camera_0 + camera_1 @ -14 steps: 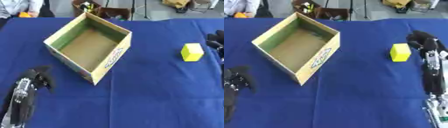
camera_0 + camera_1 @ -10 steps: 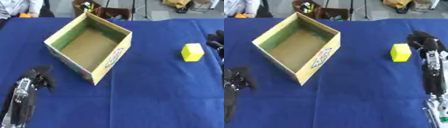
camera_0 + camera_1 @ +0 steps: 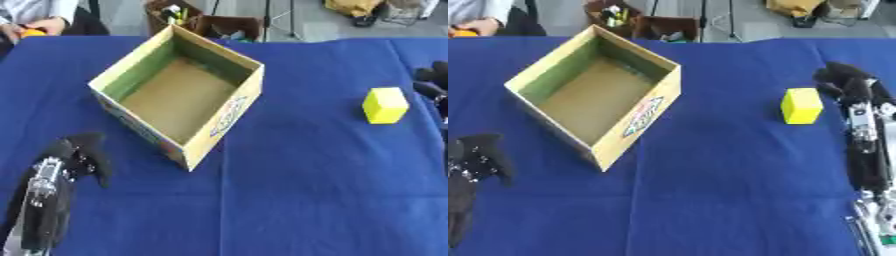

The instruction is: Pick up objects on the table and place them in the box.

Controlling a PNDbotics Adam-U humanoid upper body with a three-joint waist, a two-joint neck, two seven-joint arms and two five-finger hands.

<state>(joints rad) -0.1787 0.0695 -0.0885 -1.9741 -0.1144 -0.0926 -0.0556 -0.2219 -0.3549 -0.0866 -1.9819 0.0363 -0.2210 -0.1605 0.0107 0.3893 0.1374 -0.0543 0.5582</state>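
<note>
- The yellow block (image 3: 801, 105) sits on the blue tabletop (image 3: 710, 200), on the right side, well apart from the box and outside it.
- The cardboard box (image 3: 179, 95) stands open-topped on the left half of the tabletop, turned so one corner points toward the robot. Its inner walls are green, its floor plain brown, and nothing can be seen inside it. A printed label shows on the outer wall facing the block.
- The right robot hand (image 3: 848, 82) hovers above the tabletop to the right of the block, dark fingers curled a little toward it. No finger touches the block; nothing is grasped.
- The right forearm runs from that hand down toward the lower right corner.
- The left robot hand (image 3: 77, 152) hovers above the tabletop near the lower left, close to the box's near corner but apart from it, fingers relaxed and holding nothing.
- Beyond the tabletop's far edge stands a dark bin (image 3: 175, 12) holding small items that cannot be made out.
</note>
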